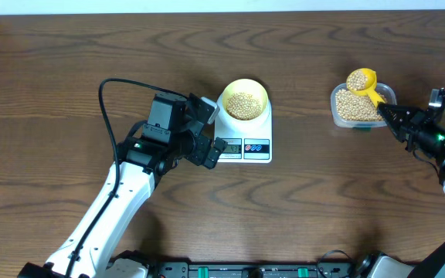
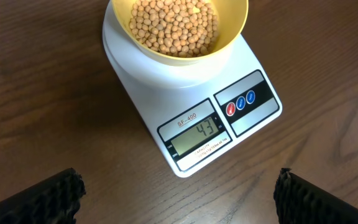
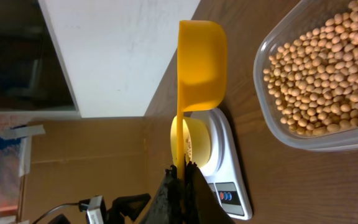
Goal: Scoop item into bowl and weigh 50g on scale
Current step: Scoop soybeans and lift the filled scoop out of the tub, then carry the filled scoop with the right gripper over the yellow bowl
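The pale yellow bowl (image 1: 243, 100) (image 2: 179, 25) holds tan beans (image 2: 176, 28) and stands on the white scale (image 1: 246, 147) (image 2: 191, 118), whose display reads 43. My left gripper (image 1: 209, 131) (image 2: 179, 183) hovers open just to the left of the scale, with nothing between its fingers. Over to the right, my right gripper (image 1: 388, 114) (image 3: 184, 171) is shut on the handle of a bright yellow scoop (image 1: 361, 81) (image 3: 201, 62). The scoop is full of beans and sits over the far rim of the clear tub (image 1: 358, 108) (image 3: 328, 74).
The clear tub is still well filled with beans (image 3: 322, 68). A black cable (image 1: 122, 85) loops over the table behind the left arm. A white wall and cardboard show beyond the table's far edge in the right wrist view.
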Controlling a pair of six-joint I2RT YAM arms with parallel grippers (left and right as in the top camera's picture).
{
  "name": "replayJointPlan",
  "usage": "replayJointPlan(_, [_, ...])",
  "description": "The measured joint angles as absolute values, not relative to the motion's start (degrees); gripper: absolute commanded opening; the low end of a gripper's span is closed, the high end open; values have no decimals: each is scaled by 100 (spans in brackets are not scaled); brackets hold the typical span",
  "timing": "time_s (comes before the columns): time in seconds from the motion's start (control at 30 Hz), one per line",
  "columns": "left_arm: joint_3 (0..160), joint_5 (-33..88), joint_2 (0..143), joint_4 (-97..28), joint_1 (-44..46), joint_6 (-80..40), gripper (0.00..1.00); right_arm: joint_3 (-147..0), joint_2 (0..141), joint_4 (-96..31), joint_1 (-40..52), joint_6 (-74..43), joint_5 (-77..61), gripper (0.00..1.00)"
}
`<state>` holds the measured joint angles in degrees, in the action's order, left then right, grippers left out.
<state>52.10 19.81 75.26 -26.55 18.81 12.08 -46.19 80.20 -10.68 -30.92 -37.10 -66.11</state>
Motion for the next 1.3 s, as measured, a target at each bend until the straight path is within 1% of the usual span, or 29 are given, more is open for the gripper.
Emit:
replayJointPlan(0.2, [5210, 1981, 7526, -2655, 1881, 1205, 100, -4619, 8020, -735, -2862, -3879, -6731, 1])
replayJointPlan(0.47, [5210, 1981, 7526, -2655, 1881, 1208, 100, -4619, 8020, 276, -2178, -4622, -6742, 1])
replayJointPlan(0.63, [5210, 1981, 7526, -2655, 1881, 1208, 100, -4619, 8020, 469, -1752, -5181, -6473, 1])
replayJointPlan(0.87, [5210, 1981, 7526, -2657, 1881, 1205, 100, -4619, 8023, 1055, -1177, -5658, -6230, 1])
replayJointPlan(1.3, [5210, 1981, 7526, -2655, 1881, 1205, 100, -4619, 8025, 1715, -434, -6023, -5570, 1])
